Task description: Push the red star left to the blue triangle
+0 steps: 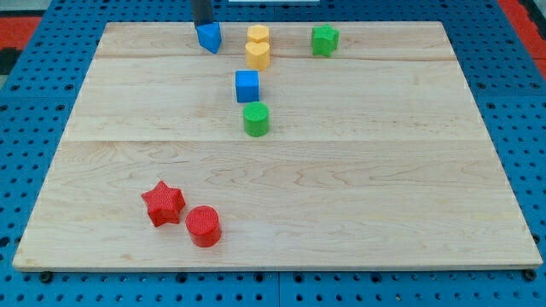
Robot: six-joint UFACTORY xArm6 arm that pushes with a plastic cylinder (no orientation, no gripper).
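The red star (163,203) lies near the view's bottom left of the wooden board (384,188). The blue triangle (209,37) sits at the view's top, left of centre. My tip (204,23) is the dark rod's lower end at the board's top edge, just above and touching or nearly touching the blue triangle. The tip is far from the red star.
A red cylinder (203,226) sits right beside the red star, on its lower right. Two yellow blocks (258,48) stand at the top centre, a green star (324,39) to their right. A blue cube (247,85) and a green cylinder (256,118) lie below them.
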